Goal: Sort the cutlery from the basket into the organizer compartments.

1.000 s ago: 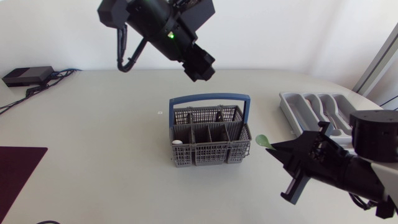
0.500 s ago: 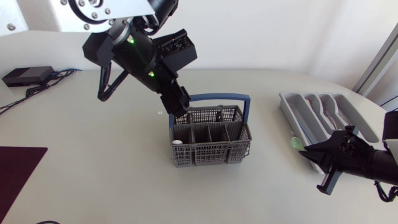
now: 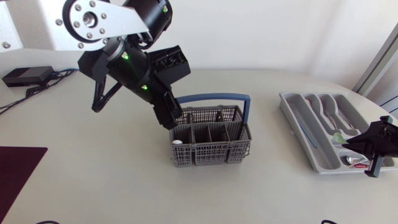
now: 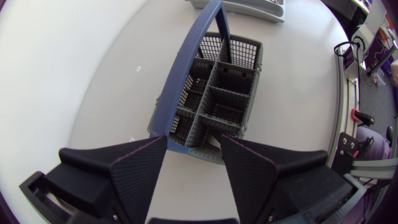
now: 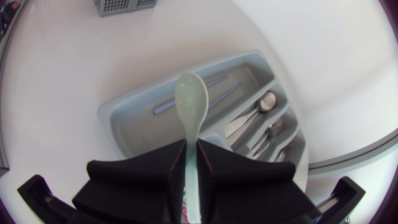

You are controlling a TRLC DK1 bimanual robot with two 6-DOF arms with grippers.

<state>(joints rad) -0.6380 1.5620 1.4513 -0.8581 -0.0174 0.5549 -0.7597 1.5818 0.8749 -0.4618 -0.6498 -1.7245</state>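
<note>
The grey basket [image 3: 211,144] with a blue handle stands mid-table. A small white item [image 3: 177,142] sits in its front left corner. My left gripper [image 3: 173,119] hangs open just above the basket's back left corner. In the left wrist view the basket [image 4: 214,93] lies ahead of the open left gripper [image 4: 193,163]. My right gripper [image 3: 352,141] is over the near end of the grey organizer [image 3: 292,112], shut on a pale green spoon [image 3: 336,137]. In the right wrist view the spoon [image 5: 190,99] sticks out of the right gripper [image 5: 191,155] above the organizer [image 5: 124,109], where spoons [image 5: 266,102], forks [image 5: 275,127] and a bluish stick [image 5: 186,101] lie.
A black box [image 3: 28,75] with cables sits at the table's far left. A dark mat [image 3: 15,171] lies at the left edge. Bare table separates the basket from the organizer.
My right arm carried the green spoon rightward from beside the basket to over the organizer. My left arm came down and leftward to the basket's back left corner.
</note>
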